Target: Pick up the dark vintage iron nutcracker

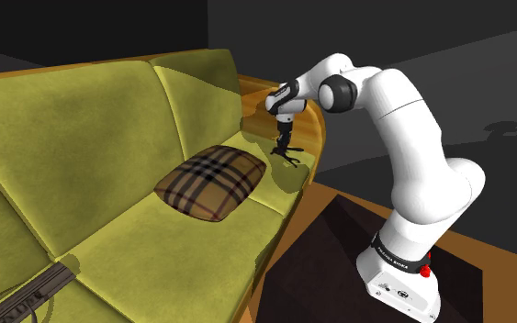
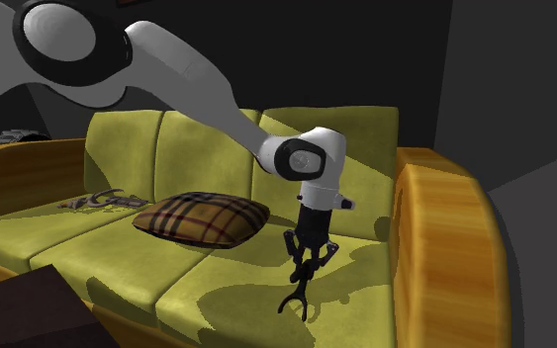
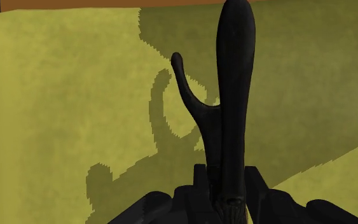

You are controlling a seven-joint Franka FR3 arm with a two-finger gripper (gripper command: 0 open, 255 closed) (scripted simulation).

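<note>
One arm [image 2: 197, 89] reaches down, gripper [image 2: 309, 259] clasping the nutcracker [image 2: 299, 292] over the sofa [image 2: 217, 287].

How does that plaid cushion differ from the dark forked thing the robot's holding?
The cushion lies flat on the sofa seat, untouched; the nutcracker juts out sideways, clasped in the gripper. The cushion is broad and plump; the nutcracker is thin, with two splayed legs. The cushion is brown plaid; the nutcracker is plain black. Both are over the same yellow-green sofa.

Plaid cushion [image 1: 212, 181] — olive sofa [image 1: 91, 147]
</note>
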